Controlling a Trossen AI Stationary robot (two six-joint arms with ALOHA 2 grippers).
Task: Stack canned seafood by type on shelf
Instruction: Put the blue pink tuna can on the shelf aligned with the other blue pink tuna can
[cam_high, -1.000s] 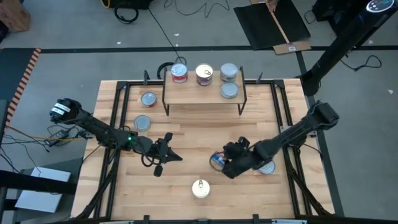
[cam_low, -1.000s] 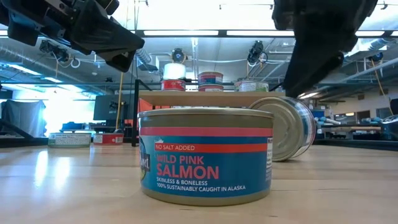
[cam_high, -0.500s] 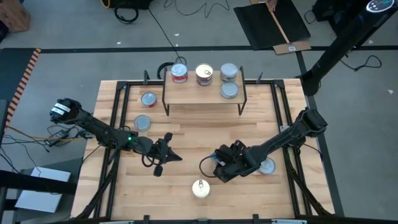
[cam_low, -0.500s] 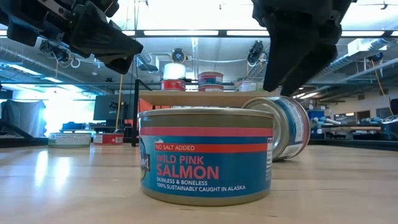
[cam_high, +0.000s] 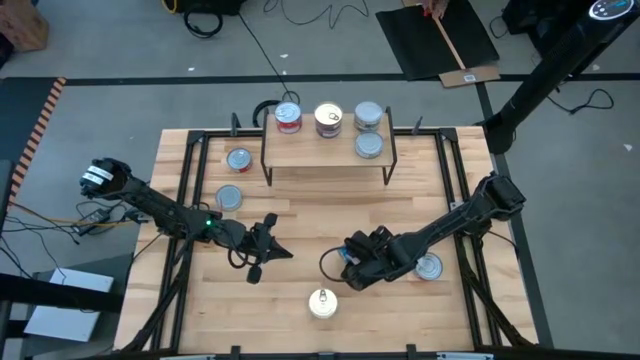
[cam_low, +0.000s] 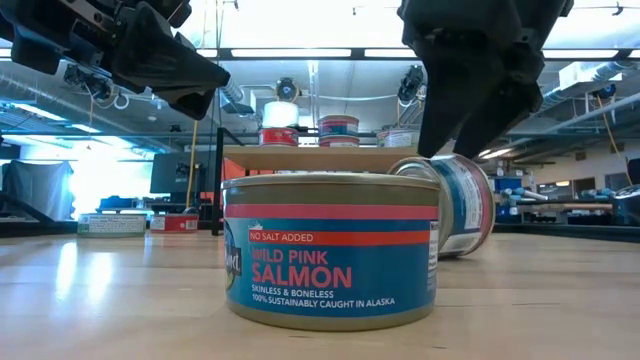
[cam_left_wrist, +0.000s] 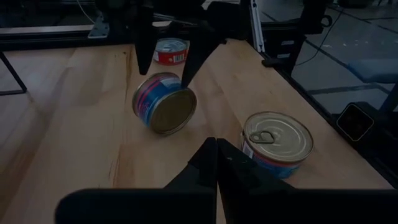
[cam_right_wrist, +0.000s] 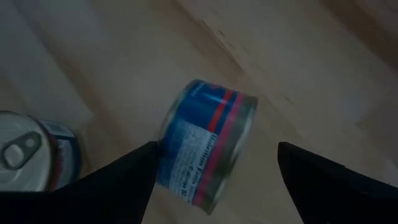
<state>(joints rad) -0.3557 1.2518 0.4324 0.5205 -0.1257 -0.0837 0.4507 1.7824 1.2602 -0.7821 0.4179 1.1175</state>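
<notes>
2 grippers up: right gripper (cam_high: 350, 266) spread wide, fingers (cam_right_wrist: 118, 180) straddling a blue tin (cam_right_wrist: 205, 149) lying on its side, not gripping. Left gripper (cam_high: 275, 250) pinched shut, empty, hovering mid-table. More than 4 tins sit on the shelf (cam_high: 310, 152).

More than four tins on the shelf (cam_high: 300, 150), some stacked: red-sided (cam_high: 288, 118), gold-topped (cam_high: 328, 120), silver-topped (cam_high: 368, 116) in a back row, another silver one (cam_high: 369, 146) in front. Two silver-topped tins (cam_high: 238, 159) and (cam_high: 229, 197) beside the shelf's left legs. Blue-and-red tin tipped on its side (cam_left_wrist: 163, 103) mid-table. Upright "Wild Pink Salmon" tin (cam_low: 330, 250) near the front edge. One more upright tin (cam_high: 430, 267) to the right.
</notes>
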